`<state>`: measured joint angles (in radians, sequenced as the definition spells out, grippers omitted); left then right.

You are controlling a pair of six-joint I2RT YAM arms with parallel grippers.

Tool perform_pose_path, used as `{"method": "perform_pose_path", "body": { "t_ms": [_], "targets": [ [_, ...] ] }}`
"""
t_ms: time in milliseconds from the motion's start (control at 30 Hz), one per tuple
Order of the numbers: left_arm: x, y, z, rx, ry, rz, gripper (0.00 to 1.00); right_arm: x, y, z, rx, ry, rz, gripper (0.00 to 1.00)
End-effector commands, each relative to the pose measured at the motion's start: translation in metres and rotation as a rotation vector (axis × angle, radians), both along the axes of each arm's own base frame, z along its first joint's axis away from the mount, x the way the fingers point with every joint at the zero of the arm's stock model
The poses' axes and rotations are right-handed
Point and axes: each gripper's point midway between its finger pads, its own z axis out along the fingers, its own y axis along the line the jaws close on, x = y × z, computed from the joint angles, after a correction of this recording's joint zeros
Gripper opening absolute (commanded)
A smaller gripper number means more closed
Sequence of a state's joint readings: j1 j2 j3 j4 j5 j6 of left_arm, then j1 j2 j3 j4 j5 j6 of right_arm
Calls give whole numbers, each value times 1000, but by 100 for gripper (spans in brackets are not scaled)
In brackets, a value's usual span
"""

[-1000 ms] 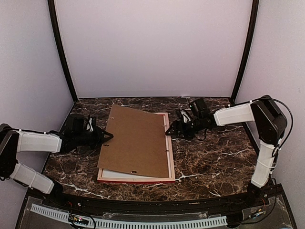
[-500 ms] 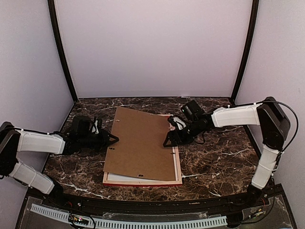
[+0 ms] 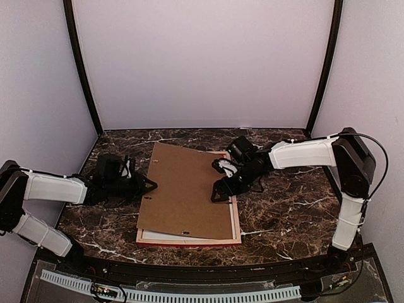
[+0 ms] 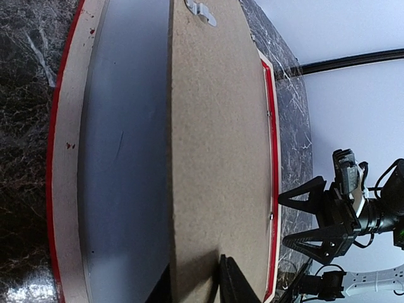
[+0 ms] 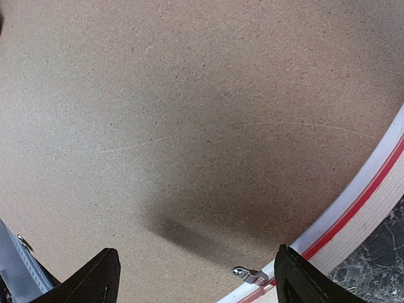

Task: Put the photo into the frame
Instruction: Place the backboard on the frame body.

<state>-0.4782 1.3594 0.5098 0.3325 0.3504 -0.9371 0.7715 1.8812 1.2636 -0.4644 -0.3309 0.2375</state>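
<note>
Your right claw (image 3: 219,189) has slid down and left since half a second back. It now hangs over the right edge of the brown backing board (image 3: 183,189), fingers spread wide with nothing in them. Meanwhile your left claw (image 3: 150,184) hasn't budged; it's at the board's left edge, pinched narrow on it. As for the frame (image 3: 235,218), it lies pale back up in the middle of the picture on the marble desk (image 3: 284,208). The board sits skewed on top, sticking out past its upper left.
</note>
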Motion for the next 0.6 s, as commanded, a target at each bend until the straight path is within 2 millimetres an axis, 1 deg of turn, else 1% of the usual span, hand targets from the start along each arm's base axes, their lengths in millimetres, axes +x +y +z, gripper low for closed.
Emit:
{"method": "perform_pose_path", "body": {
  "t_ms": [0, 133, 300, 333, 433, 567],
  "targets": [
    [-3, 2, -6, 45, -6, -16, 22, -2, 4, -4, -58, -24, 30, 85],
    [-4, 3, -9, 57, -5, -16, 16, -4, 3, -9, -105, -29, 36, 85],
    [-4, 3, -9, 59, -9, -20, 3, -1, 3, -8, -127, -43, 31, 84],
    [-3, 2, -8, 53, -13, -21, 1, 0, 3, -7, -129, -49, 27, 84],
    [-2, -1, -1, 31, -27, -28, 0, 2, 3, 0, -120, -62, 13, 84],
    [1, -4, 17, 4, -62, -28, 0, 7, 3, 20, -76, -88, -14, 84]
  ]
}}
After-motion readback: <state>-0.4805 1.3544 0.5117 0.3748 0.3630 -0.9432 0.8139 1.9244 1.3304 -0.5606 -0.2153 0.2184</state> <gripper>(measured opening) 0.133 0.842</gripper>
